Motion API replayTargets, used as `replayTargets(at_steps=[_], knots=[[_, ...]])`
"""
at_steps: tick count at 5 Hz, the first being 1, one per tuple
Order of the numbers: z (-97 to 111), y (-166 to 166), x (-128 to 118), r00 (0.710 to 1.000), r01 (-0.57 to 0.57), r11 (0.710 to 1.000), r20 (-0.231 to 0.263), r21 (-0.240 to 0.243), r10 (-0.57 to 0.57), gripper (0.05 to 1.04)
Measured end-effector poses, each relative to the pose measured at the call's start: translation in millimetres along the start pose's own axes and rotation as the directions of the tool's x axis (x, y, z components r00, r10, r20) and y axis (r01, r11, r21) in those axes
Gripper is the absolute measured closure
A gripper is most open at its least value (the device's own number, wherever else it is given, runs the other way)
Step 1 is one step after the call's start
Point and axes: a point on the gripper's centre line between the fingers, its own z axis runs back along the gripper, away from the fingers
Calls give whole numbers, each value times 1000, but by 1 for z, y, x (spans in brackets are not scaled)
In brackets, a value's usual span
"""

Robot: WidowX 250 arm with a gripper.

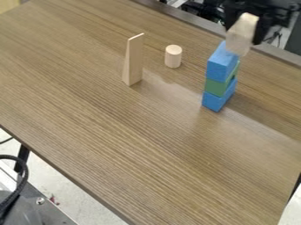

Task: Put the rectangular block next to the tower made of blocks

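Gripping a pale wooden block (241,37), the black gripper (246,27) hangs at the upper right of the camera view, its hold closed around what looks like our rectangular block. It's up by the tower's top blue block (220,64), overlapping it in view; whether they touch, I can't tell. That height probably serves to clear the stack: blue over green (217,86) over blue (216,100). Over to the left, the tall thin piece (134,61) and short cylinder (173,56) stand upright on their ends, apart from the tower, likely leaving room for a careful lowering beside it.
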Motion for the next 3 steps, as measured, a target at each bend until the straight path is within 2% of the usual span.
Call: replayTargets(at_steps=[1,2,3], knots=[[0,-18,1,994,107,994,1,15,-107,508],[-16,-36,-2,986,165,986,-39,9,-165,508],[-41,-52,-14,979,175,984,-106,-18,-176,508]])
